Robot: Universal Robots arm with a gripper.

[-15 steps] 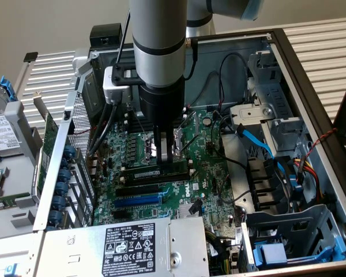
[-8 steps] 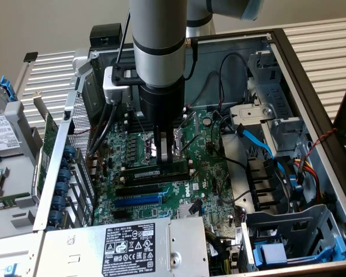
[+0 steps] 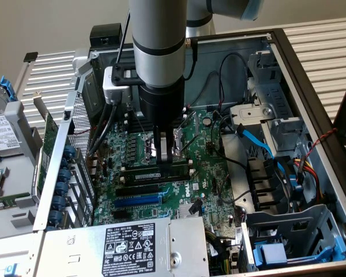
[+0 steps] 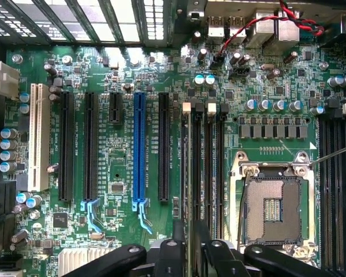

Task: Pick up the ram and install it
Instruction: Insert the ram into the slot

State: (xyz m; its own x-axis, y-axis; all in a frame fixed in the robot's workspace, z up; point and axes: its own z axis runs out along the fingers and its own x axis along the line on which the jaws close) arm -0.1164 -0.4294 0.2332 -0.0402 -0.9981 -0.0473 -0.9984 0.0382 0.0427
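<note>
Looking down, you'll find the ram (image 3: 160,172) lying along a memory slot (image 4: 195,173) on the motherboard (image 3: 207,173), directly under the gripper (image 3: 166,151). I can't tell how far its fingers have parted. Treat it as light, stiff, fragile; hold its long edges.

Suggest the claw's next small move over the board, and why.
Probably a short straight lift. The ram already lies lengthwise in a black memory slot beside the CPU socket. The claw hangs just above the ram's middle with its jaws apart, gripping nothing. Whether the slot's end latches have closed I cannot tell, so backing off would help to check the seating.
</note>
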